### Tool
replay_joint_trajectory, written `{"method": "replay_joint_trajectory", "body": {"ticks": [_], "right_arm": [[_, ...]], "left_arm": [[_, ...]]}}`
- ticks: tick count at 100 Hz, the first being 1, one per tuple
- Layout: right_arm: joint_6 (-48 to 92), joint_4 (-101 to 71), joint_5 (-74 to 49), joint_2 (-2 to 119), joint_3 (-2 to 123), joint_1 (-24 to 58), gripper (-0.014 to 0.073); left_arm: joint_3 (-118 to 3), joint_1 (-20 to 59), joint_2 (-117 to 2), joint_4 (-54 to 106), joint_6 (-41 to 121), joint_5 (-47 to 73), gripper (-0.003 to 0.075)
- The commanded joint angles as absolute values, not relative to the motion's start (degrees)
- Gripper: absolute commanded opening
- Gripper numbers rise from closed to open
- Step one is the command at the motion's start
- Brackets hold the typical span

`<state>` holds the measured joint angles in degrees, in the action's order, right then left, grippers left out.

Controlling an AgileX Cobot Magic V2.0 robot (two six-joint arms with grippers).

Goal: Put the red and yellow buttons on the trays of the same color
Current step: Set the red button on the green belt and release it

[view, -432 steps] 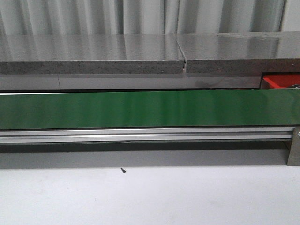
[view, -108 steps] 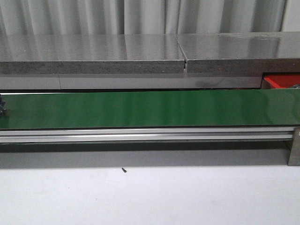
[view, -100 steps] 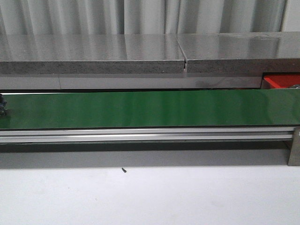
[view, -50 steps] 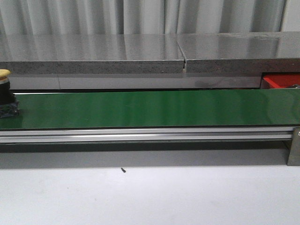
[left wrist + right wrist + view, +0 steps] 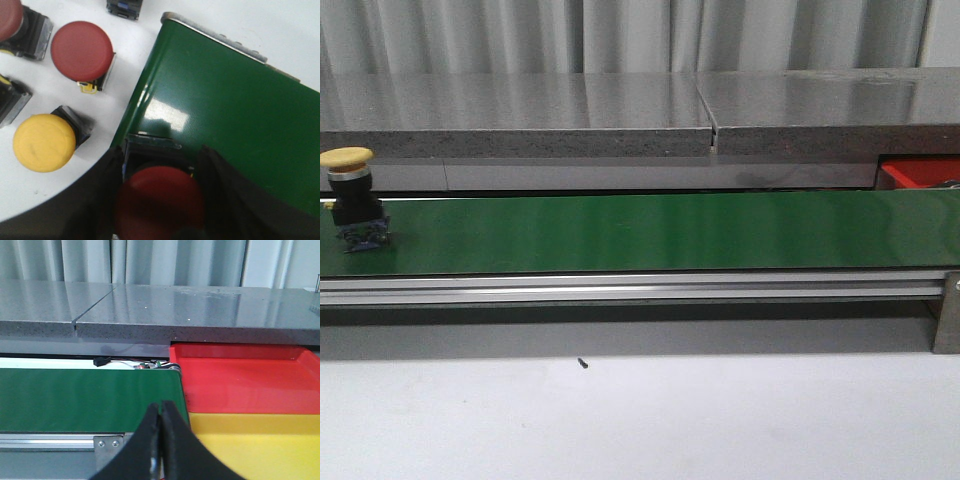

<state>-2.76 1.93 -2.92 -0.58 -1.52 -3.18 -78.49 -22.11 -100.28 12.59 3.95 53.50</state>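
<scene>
White worktop point(image 5: 640, 420) nearest, one small dark speck point(image 5: 583, 363) on it, near the belt's front rail. Green belt point(image 5: 650, 232) runs full width, landmark for everything.

On the belt, far left end: yellow button point(image 5: 350, 200), upright, yellow cap on black body, standing alone.

Left gripper point(image 5: 160, 200) sits over that left end of the belt, fingers point(image 5: 100, 200) either side of a red button point(image 5: 160, 202), clamped on it. Just off the belt end, on the white surface: another yellow button point(image 5: 44, 142), a red button point(image 5: 81, 51), another red cap point(image 5: 9, 20) cut by the frame edge, plus two partly visible bodies I can't identify.

Right gripper point(image 5: 161, 440) pinched closed, tips touching, nothing between them, hovering near the belt's right end. Just past that end: yellow tray point(image 5: 255, 445) nearer, red tray point(image 5: 240, 377) behind it, edges touching. Front view shows only a corner of the red tray.

Behind the belt: grey stone slab point(image 5: 520, 115) with a seam, then grey curtain point(image 5: 620, 35).
</scene>
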Motion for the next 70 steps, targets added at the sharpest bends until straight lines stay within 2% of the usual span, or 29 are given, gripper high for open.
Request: {"method": "replay_joint_trajectory", "body": {"ticks": [1, 8, 13, 25, 35, 42, 49, 63, 70], "right_arm": [[-2.8, 1.9, 1.2, -1.6, -1.5, -3.4, -0.0114], [-2.8, 1.9, 1.2, -1.6, -1.5, -3.4, -0.0114], [-2.8, 1.9, 1.2, -1.6, -1.5, -3.4, -0.0114], [-2.8, 1.9, 1.2, -1.6, -1.5, -3.4, -0.0114], [-2.8, 1.9, 1.2, -1.6, -1.5, -3.4, -0.0114], [-2.8, 1.9, 1.2, -1.6, -1.5, -3.4, -0.0114], [-2.8, 1.9, 1.2, -1.6, -1.5, -3.4, -0.0114], [-2.8, 1.9, 1.2, -1.6, -1.5, -3.4, -0.0114], [-2.8, 1.9, 1.2, -1.6, -1.5, -3.4, -0.0114]], "left_arm": [[-80.3, -21.8, -98.0, 15.2, 5.9, 52.1, 0.0387], [-81.2, -21.7, -97.9, 16.1, 6.2, 52.1, 0.0505], [-81.5, -21.7, -97.4, 16.5, 6.2, 51.8, 0.0551], [-81.9, -21.2, -94.4, 16.5, 6.5, 50.1, 0.055], [-81.9, -20.2, -90.6, 16.5, 8.8, 48.7, 0.0513], [-81.9, -18.7, -87.9, 16.5, 10.1, 48.6, 0.0436], [-81.6, -16.7, -85.2, 16.6, 11.6, 48.4, 0.0308], [-79.5, -12.5, -80.2, 16.6, 12.7, 46.9, -0.002], [-77.3, -10.5, -77.8, 16.6, 12.7, 45.7, -0.0019]]}}
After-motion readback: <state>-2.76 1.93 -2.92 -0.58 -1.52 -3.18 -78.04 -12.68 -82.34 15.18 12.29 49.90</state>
